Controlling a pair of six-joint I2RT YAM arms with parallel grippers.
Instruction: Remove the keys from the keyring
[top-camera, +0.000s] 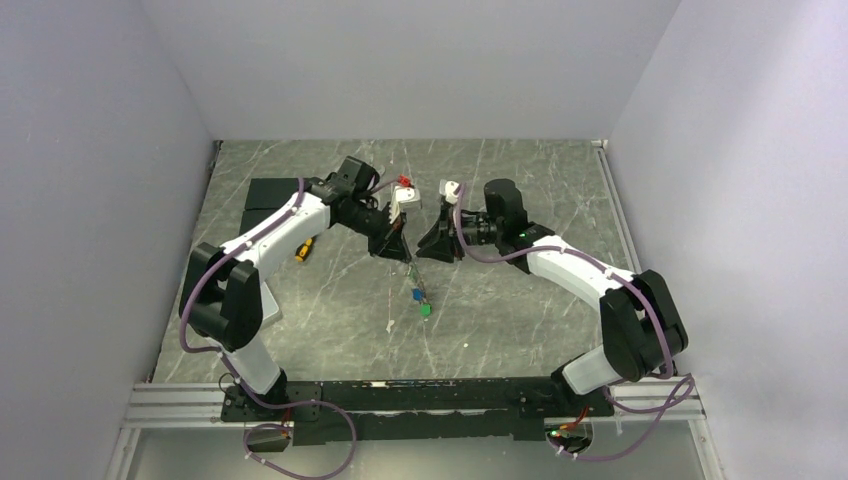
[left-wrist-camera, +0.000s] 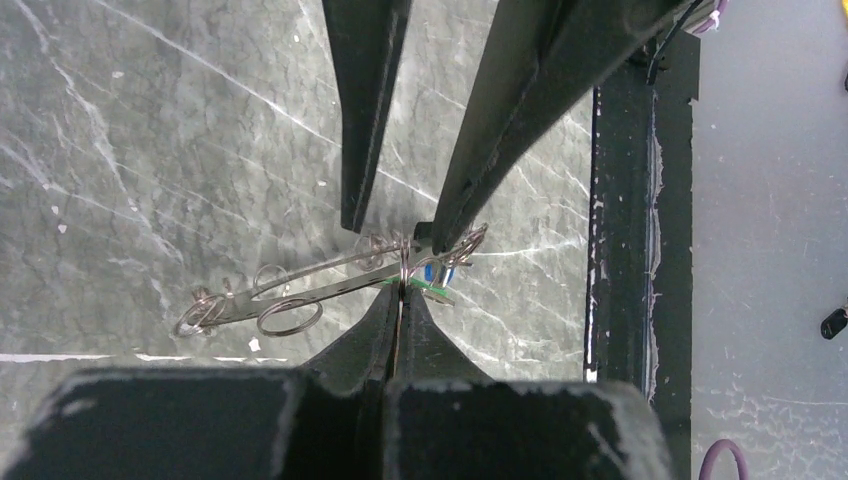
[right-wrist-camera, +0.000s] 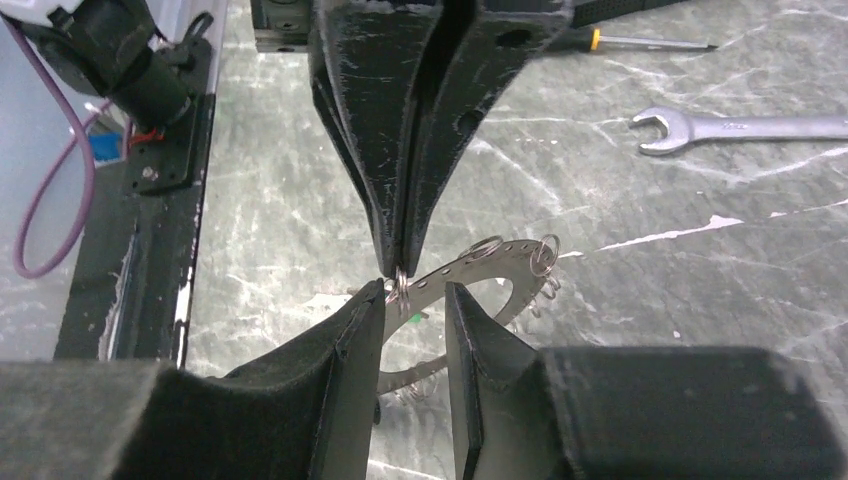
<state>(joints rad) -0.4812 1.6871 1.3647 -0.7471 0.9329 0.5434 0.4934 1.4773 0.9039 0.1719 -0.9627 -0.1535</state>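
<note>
The keyring (right-wrist-camera: 505, 258) is a large thin grey metal ring carrying small wire loops, held up off the table. My left gripper (left-wrist-camera: 402, 290) is shut on one small loop at the ring's rim; it also shows from above in the right wrist view (right-wrist-camera: 400, 265). My right gripper (right-wrist-camera: 412, 296) is open, its fingers on either side of that same spot on the rim, not touching. A blue key (left-wrist-camera: 431, 272) and a green key (left-wrist-camera: 432, 289) hang by the ring just past my left fingertips. In the top view they dangle below both grippers, blue (top-camera: 416, 295) above green (top-camera: 425, 310).
A silver wrench (right-wrist-camera: 740, 127) lies on the marble table beyond the ring. A yellow-handled screwdriver (top-camera: 303, 249) lies under the left arm, beside a black mat (top-camera: 268, 197). The black base rail (left-wrist-camera: 620, 220) runs along the near edge.
</note>
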